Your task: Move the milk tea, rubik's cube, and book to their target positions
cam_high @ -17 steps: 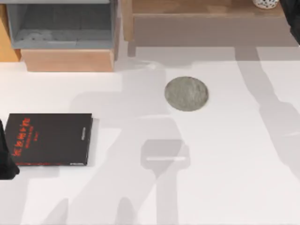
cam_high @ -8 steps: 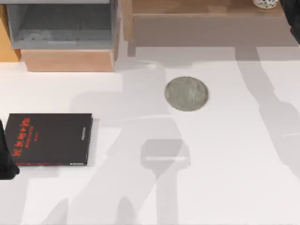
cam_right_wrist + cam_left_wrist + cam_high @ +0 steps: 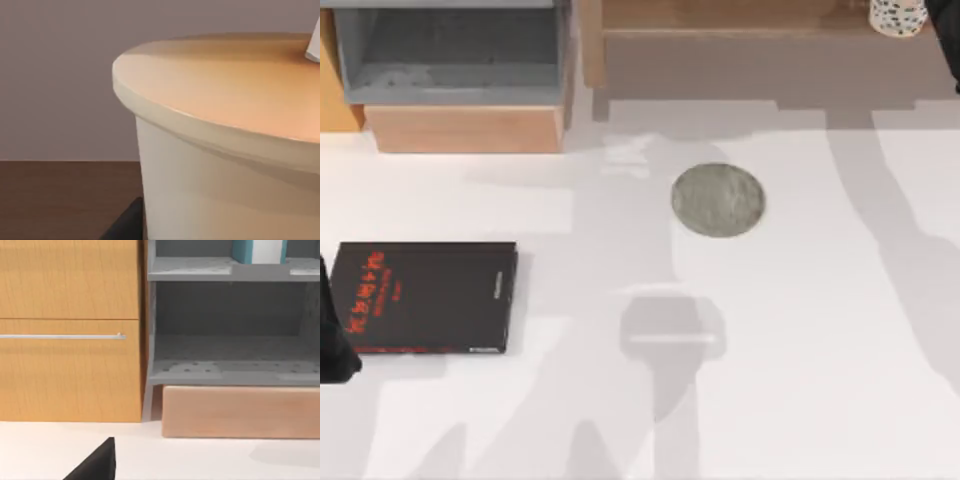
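From above, my left arm [image 3: 334, 335] sits parked at the table's left edge, beside the flat black book [image 3: 428, 297] with red lettering. The grey stone disc [image 3: 718, 200] lies bare near the table's middle. My right arm [image 3: 948, 40] reaches to the far right corner, over the wooden shelf [image 3: 740, 15], where the milk tea [image 3: 897, 14] stands.

My left wrist camera faces the cabinet [image 3: 70, 330]; a teal and white box stands upright on its upper grey shelf [image 3: 230, 270].

My right wrist camera is close against the milk tea's orange lid [image 3: 225, 85]; I cannot tell how wide either gripper stands.
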`<state>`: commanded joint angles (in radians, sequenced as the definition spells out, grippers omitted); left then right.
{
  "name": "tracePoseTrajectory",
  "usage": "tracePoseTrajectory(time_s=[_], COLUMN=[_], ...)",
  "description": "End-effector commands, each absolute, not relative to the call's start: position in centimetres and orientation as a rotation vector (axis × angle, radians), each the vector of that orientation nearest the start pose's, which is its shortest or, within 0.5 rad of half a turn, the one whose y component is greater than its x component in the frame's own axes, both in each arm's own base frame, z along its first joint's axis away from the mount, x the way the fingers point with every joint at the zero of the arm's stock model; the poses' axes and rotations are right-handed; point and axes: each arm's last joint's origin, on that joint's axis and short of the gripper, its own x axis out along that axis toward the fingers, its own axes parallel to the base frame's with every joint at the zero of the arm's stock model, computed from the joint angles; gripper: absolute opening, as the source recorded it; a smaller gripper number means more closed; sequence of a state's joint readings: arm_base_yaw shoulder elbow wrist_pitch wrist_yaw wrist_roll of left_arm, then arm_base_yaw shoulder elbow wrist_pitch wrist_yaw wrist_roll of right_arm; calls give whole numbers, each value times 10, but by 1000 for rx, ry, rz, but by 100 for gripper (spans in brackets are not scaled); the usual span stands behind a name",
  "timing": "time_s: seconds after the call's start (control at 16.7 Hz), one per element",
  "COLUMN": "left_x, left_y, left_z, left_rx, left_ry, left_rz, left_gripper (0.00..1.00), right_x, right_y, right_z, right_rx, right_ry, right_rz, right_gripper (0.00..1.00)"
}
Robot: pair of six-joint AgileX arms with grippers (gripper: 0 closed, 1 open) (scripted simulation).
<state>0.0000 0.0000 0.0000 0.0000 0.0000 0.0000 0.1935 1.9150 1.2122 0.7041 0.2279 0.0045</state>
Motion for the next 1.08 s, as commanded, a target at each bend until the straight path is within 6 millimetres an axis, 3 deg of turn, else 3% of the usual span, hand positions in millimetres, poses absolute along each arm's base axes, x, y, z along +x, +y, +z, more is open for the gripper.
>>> tracePoseTrajectory(time_s=[0.3, 0.66, 0.9, 1.08], left_x=[106, 106, 106, 106], left_y=[-1, -1, -1, -1], left_z=[160, 160, 160, 160], left_rx=[0, 0, 0, 0], left_ry=[0, 0, 0, 0], left_rz=[0, 0, 0, 0], left_gripper=[100, 100, 100, 100], right_x=[390, 389, 381, 370], right_y=[82, 84, 125, 168], right_z=[238, 239, 237, 216], right_rx=[-10, -4, 23, 38], right_ry=[-4, -17, -81, -90], right_rz=[-13, -12, 31, 54], right_gripper=[0, 0, 0, 0])
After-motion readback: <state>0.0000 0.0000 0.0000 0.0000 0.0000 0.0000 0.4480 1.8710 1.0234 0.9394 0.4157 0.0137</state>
